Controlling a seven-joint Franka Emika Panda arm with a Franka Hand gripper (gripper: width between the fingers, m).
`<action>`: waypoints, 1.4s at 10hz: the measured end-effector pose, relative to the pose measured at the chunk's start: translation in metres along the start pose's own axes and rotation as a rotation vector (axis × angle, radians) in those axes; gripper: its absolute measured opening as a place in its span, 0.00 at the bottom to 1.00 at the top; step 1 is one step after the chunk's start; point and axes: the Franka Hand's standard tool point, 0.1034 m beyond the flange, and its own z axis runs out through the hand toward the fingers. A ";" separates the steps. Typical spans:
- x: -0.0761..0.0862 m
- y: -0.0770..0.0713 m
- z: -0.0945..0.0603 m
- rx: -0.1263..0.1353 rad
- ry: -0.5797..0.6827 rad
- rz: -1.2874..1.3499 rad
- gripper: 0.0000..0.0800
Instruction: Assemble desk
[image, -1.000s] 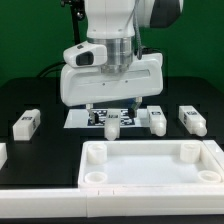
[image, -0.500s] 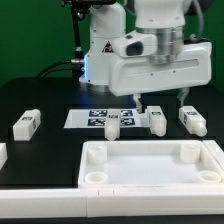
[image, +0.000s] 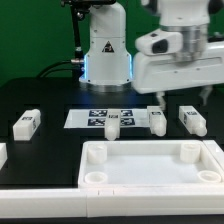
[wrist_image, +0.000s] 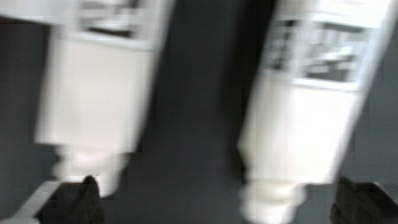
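The desk panel (image: 150, 172), white and rimmed with corner sockets, lies at the front of the black table. Short white legs with tags lie behind it: one at the exterior view's left (image: 27, 122), one by the marker board (image: 113, 124), and two at the right (image: 157, 121) (image: 193, 120). My gripper (image: 182, 98) hovers open and empty above the two right legs. In the wrist view both legs (wrist_image: 98, 90) (wrist_image: 311, 100) lie side by side below the gripper (wrist_image: 222, 205), whose dark fingertips (wrist_image: 71, 200) stand wide apart.
The marker board (image: 95, 117) lies flat behind the panel, near the robot base (image: 105, 55). Another white part (image: 2, 153) shows at the left edge of the exterior view. A green backdrop stands behind the table.
The gripper has moved from above the marker board toward the exterior view's right, and now hangs over the two right legs. It stays open. The parts have not moved.
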 end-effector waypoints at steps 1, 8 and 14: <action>0.007 -0.022 0.005 0.003 -0.003 0.023 0.81; -0.011 -0.043 0.044 -0.007 0.018 0.006 0.81; -0.015 -0.045 0.047 -0.009 0.011 0.003 0.53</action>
